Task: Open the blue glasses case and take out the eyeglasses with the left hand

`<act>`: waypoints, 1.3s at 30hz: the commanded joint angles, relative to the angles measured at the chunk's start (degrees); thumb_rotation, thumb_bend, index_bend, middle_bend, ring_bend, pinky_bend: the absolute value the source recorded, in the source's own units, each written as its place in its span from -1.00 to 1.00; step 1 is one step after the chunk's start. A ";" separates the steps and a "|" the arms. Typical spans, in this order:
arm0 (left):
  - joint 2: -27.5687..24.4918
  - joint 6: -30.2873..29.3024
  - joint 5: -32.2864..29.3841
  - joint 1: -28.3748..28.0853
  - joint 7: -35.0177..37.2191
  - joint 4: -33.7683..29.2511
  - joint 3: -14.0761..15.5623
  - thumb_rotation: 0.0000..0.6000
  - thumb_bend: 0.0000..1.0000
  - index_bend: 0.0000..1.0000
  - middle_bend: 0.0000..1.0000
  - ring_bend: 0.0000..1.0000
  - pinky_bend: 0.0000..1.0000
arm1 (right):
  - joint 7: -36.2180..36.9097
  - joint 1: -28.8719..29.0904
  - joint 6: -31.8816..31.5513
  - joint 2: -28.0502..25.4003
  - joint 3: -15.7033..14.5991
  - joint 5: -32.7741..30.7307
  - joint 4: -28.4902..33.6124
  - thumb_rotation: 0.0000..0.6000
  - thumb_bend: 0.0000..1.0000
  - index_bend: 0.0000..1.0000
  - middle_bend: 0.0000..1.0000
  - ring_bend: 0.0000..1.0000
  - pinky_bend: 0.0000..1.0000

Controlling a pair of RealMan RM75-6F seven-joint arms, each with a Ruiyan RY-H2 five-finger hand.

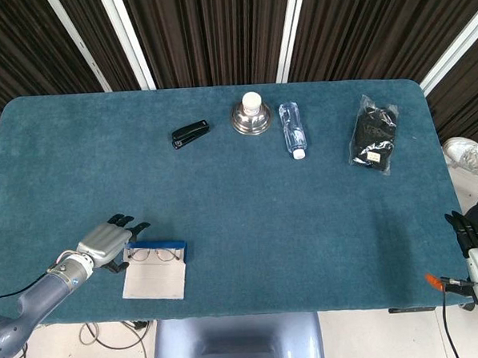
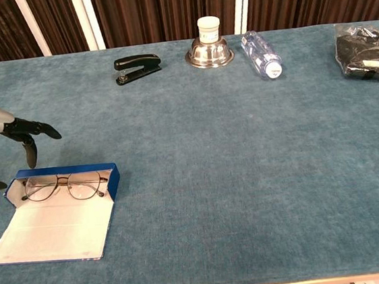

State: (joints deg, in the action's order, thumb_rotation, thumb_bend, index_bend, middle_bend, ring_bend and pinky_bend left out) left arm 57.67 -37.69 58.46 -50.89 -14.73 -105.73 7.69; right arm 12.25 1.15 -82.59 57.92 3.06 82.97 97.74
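Head view: we log the blue glasses case (image 1: 155,269) lying open near the counter's (image 1: 240,195) front-left edge; the left robot hand (image 1: 107,241) sits just left of it, fingers spread, empty.

Chest view: we log the eyeglasses (image 2: 63,186) lying inside, long axis left-right; the right robot hand (image 1: 471,232) is far off, state unclear.

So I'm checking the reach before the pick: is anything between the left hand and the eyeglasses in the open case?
Nothing visible is. The blue glasses case lies open, lid flat, the eyeglasses exposed inside. The left hand hovers beside the case's far left corner, fingers apart, holding nothing.
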 commanded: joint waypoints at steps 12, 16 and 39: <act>7.11 -7.30 -0.96 2.10 -3.42 3.90 -2.73 1.00 -0.39 -0.94 -0.16 -1.00 -0.93 | -0.10 0.00 -0.01 0.03 0.02 -0.03 0.03 1.00 -0.60 -1.00 -1.00 -1.00 -0.60; 10.21 -8.05 -1.85 2.24 -4.81 5.65 -3.13 1.00 -0.39 -0.91 -0.09 -0.97 -0.93 | -0.01 0.00 0.02 0.00 0.01 -0.02 0.03 1.00 -0.60 -1.00 -1.00 -1.00 -0.60; 15.63 -12.32 1.41 4.30 -8.45 8.06 -4.08 1.00 -0.51 -0.90 -0.13 -0.95 -0.93 | 0.20 0.00 0.03 -0.04 -0.01 0.07 -0.05 1.00 -0.60 -1.00 -1.00 -1.00 -0.60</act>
State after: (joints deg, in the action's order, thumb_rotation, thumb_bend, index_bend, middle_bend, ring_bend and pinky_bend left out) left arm 73.32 -50.04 59.73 -46.66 -23.11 -97.59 3.57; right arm 12.46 1.15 -82.55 57.88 3.05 83.03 97.69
